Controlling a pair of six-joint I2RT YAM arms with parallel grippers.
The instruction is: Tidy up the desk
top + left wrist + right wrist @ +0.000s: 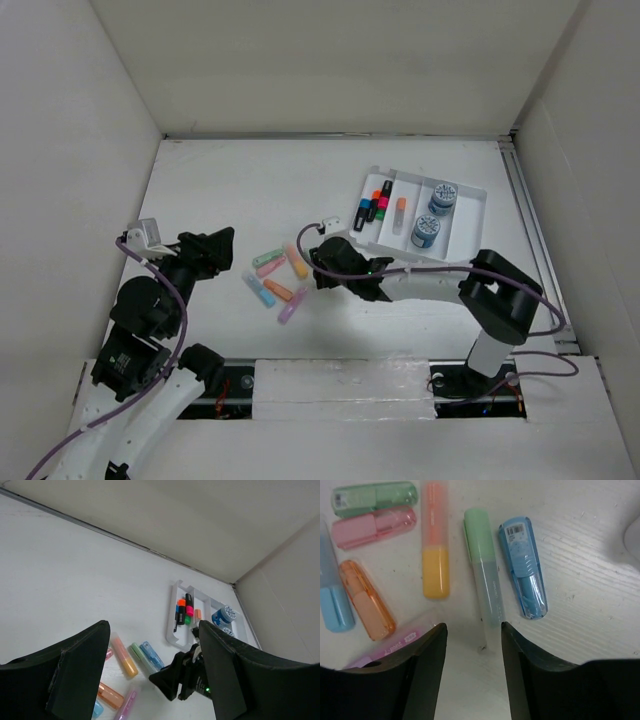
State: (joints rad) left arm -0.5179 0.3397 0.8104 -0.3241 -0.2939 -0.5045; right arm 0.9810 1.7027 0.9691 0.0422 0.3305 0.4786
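Observation:
On the white desk (240, 190) lie several pastel highlighters. The right wrist view shows green (375, 497), pink (372, 527), orange-yellow (435, 545), a slim green-capped pen (485, 575), blue (525, 567), light blue (332, 600), orange (367, 600) and purple (390, 647). My right gripper (473, 630) (316, 268) hovers open just above them, with the slim pen's near end between its fingertips and untouched. My left gripper (153, 630) (226, 240) hangs open and empty to the left of the group.
A white compartment tray (470, 215) at the back right holds dark markers with bright caps (372, 207), one orange marker (400, 210) and two blue round tubs (443, 197). White walls border the desk, and a metal rail (535, 240) runs along its right edge.

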